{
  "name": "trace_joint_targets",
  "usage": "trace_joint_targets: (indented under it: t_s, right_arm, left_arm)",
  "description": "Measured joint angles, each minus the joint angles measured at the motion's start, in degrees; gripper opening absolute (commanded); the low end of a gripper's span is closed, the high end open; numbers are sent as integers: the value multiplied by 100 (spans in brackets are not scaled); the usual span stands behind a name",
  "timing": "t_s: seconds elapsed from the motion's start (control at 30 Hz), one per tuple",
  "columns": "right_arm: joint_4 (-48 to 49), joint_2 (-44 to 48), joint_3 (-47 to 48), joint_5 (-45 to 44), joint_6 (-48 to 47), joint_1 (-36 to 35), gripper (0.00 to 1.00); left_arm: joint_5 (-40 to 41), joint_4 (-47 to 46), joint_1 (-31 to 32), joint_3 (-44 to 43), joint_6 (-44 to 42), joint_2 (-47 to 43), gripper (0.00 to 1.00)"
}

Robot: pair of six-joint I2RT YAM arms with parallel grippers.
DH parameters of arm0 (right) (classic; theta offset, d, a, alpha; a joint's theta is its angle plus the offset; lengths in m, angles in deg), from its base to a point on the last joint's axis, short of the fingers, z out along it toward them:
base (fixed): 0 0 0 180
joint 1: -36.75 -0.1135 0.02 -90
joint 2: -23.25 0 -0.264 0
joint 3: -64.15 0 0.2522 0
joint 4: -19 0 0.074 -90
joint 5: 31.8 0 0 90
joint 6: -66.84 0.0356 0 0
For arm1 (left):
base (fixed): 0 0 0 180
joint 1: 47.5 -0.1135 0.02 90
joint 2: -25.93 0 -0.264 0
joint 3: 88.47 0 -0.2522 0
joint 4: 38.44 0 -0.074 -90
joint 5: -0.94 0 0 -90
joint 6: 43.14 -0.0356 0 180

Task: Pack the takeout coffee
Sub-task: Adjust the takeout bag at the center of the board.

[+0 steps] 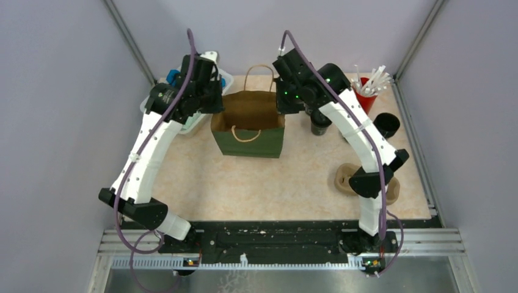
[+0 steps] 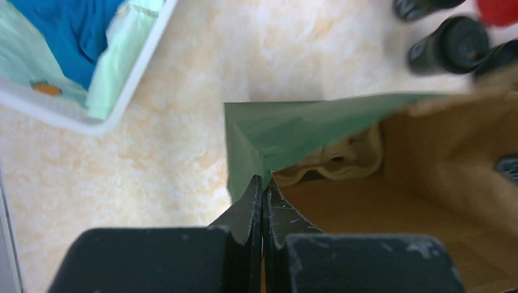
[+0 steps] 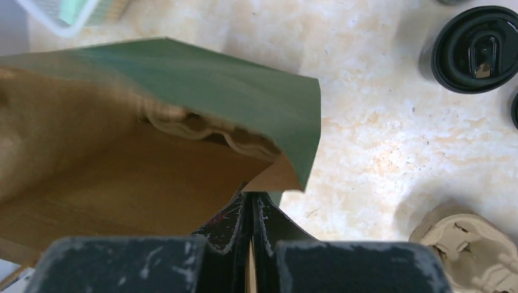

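Two grippers pinch opposite rims of the open paper bag (image 1: 247, 139); the coffee cups (image 1: 319, 125) stand outside it, on the table.

Overhead, the left gripper (image 1: 215, 104) and right gripper (image 1: 282, 105) sit at the bag's side rims, hiding their fingers; one cup is just right of the right fingers, another farther right beside the red cup (image 1: 366, 93). Only the wrist views show the grips. The left fingers (image 2: 249, 210) are pressed together on the green edge, with a tray (image 2: 125, 91) up to their left. The right fingers (image 3: 227, 220) are closed on a sliver of brown paper, with a lidded cup up to their right and a pulp carrier (image 3: 470, 250) level with them on the right.
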Motion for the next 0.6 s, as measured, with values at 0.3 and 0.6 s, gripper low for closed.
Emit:
trace_joint_targets:
  t_s: [0.3,0.6]
  right_arm:
    - [103,785,68,363,299,2,0]
    - [789,1327,-1967,267,428,79,44]
  left_arm:
    - [-111,345,-2,-1655,11,-11,0]
    - [-358,-173,-13,1176,85,-769,63]
